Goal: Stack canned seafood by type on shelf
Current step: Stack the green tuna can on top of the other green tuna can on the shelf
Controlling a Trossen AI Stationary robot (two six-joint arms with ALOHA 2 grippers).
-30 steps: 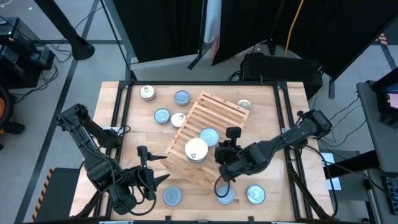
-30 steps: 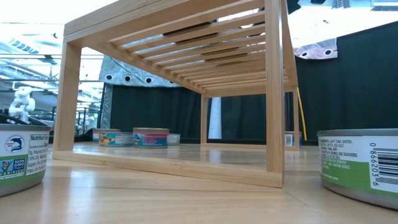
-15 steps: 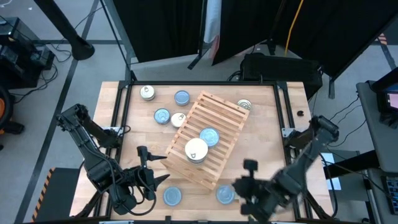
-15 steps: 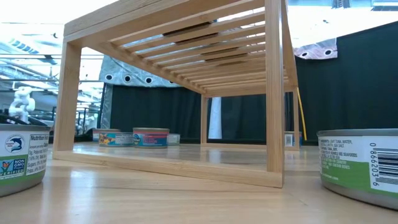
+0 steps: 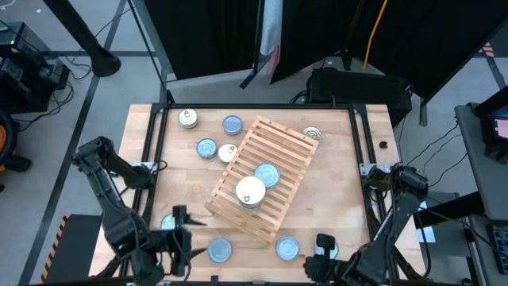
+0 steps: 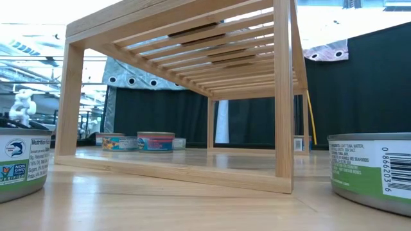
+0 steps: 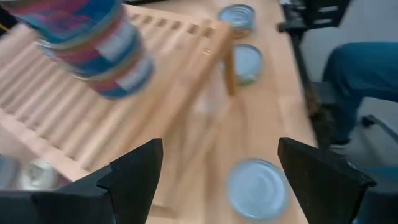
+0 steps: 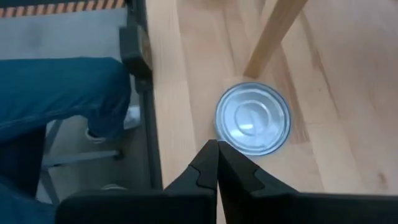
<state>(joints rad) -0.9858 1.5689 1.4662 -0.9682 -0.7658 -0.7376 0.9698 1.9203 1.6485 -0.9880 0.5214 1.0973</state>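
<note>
The shelf (image 5: 258, 179) stands on its legs mid-table, with a blue-topped tin (image 5: 267, 174) and a white-topped tin (image 5: 251, 191) on its slats. Other canned seafood lies on the table: several tins at the far left (image 5: 206, 148), one by the shelf's far corner (image 5: 312, 135), and four blue-topped tins (image 5: 220, 251) (image 5: 287, 248) near the front edge. My left gripper (image 5: 190, 233) hovers open at the near left; in its wrist view the fingers (image 7: 134, 174) frame a blue-topped tin (image 7: 257, 188) lying farther off. My right gripper (image 8: 214, 155) is shut near the front edge, just short of a tin (image 8: 253, 118).
A shelf leg (image 8: 273, 37) stands just beyond the tin ahead of my right gripper. The table's dark side rail (image 8: 134, 50) and a person's jeans-clad leg (image 8: 56, 93) lie close by. In the low view, tins (image 6: 22, 163) (image 6: 372, 170) flank the shelf (image 6: 180, 96).
My right gripper, shut throughout, has swung away from the shelf's near corner toward the table's near right edge, rolling and sinking a little. My left gripper, still open, has shifted slightly toward the near edge and rolled. No tin has moved.
</note>
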